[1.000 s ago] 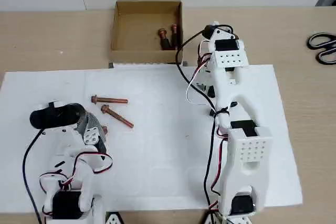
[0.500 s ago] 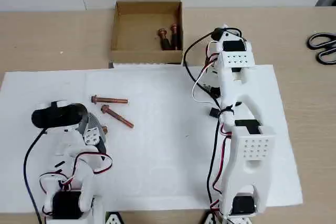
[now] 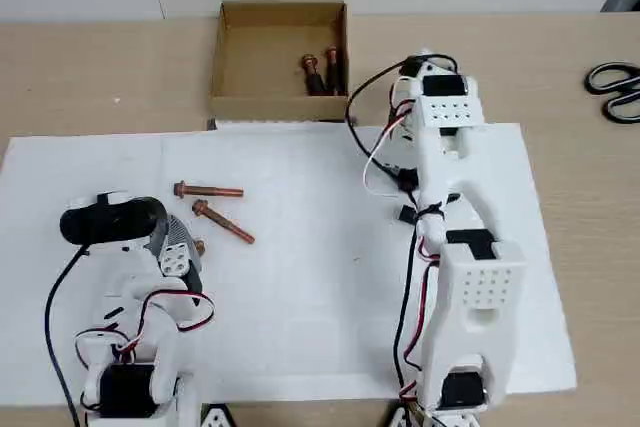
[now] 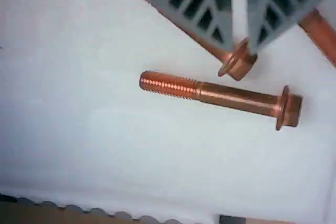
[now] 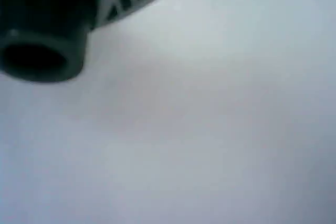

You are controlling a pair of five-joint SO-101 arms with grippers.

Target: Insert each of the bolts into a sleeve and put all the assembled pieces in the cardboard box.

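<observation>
Left wrist view — left gripper (image 4: 240,45) above bolt (image 4: 237,66) (copper).

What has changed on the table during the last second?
The right arm swung a little to its right, away from the cardboard box. The left arm, the three loose bolts on the paper and the two pieces in the box stayed where they were.
</observation>
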